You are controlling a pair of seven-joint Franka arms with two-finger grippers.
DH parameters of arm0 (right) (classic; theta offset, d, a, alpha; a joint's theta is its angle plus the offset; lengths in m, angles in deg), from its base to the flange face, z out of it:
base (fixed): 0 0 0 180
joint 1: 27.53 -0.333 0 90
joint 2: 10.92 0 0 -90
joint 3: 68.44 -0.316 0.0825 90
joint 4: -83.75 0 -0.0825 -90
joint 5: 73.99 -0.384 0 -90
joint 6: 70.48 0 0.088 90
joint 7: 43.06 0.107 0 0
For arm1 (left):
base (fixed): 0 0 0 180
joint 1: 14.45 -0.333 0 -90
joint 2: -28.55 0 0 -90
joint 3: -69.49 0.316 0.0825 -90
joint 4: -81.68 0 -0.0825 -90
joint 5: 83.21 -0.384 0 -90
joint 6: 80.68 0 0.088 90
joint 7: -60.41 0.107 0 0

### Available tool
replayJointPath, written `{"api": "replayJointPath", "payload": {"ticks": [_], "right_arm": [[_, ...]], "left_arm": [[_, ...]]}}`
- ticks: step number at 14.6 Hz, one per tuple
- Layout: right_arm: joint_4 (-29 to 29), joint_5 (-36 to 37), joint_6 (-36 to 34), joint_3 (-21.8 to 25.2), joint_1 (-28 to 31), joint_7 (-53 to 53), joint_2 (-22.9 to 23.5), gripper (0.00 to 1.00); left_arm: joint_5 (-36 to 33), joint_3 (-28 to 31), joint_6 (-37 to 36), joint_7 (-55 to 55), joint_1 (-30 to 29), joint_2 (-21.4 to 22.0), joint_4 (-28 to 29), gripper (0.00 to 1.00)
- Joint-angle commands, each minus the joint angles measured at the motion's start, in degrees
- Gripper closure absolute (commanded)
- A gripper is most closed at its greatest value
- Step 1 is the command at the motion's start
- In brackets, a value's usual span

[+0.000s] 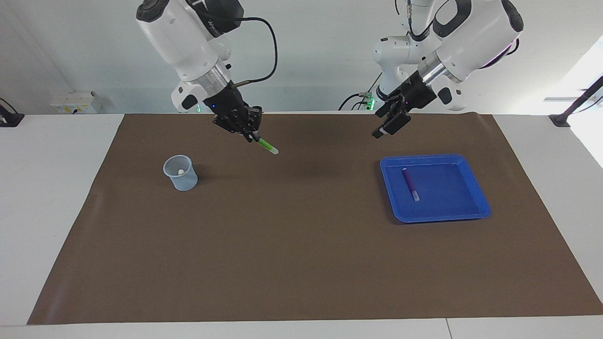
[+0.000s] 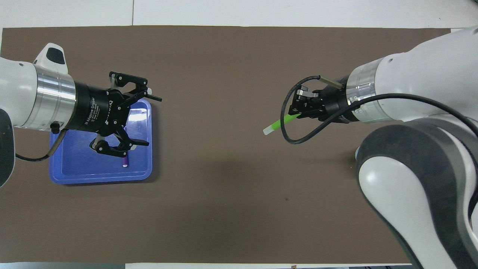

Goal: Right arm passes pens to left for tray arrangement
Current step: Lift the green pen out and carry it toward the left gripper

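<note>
right gripper (image 1: 248,131), raised over the mat between cup (image 1: 181,173) and tray (image 1: 480,203), clamped a green pen (image 1: 266,145), tip toward four o'clock, presumably offered for handover. left gripper (image 1: 390,123), jaws wide and empty, hung over the tray's cup-side rim, where the purple pen (image 1: 410,184) lay.

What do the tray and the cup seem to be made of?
The tray looks like glossy blue moulded plastic: rounded rim, light glare on its floor. The cup seems thin translucent plastic, since the mat shows faintly through its wall. The mat looks matte brown.

Right gripper (image 1: 246,126) clamping green pen (image 1: 266,145), purple pen (image 1: 410,184) in tray (image 1: 471,207)
</note>
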Motion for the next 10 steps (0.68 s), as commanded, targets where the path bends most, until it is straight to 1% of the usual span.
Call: {"api": "replayJointPath", "payload": {"ticks": [1,3,5,7,8,10], "right_arm": [[4.9,-4.1,7.6,0.1,-2.4,8.2,-2.3,1.0],[6.8,-4.4,12.0,0.1,-5.3,11.8,-2.9,1.0],[9.2,-4.5,16.6,0.1,-7.9,15.6,-3.7,1.0],[10.3,-4.5,19.8,0.1,-10.2,20.9,-4.1,1.0],[10.5,-4.5,20.9,0.1,-11.0,22.3,-4.1,1.0],[10.8,-4.5,21.5,0.1,-11.8,23.0,-4.3,1.0]], "left_arm": [[1.2,0.3,1.3,-2.4,0.0,2.2,2.8,0.0],[2.1,0.3,1.3,-6.7,-0.3,2.3,3.0,0.0],[4.3,0.3,1.4,-15.0,-0.9,2.4,3.2,0.0],[7.4,0.3,3.1,-23.0,-0.5,3.1,5.0,0.0],[7.7,0.2,4.2,-25.3,-0.1,3.6,6.3,0.0],[10.4,0.2,7.8,-26.3,2.5,5.6,10.1,0.0]]}}
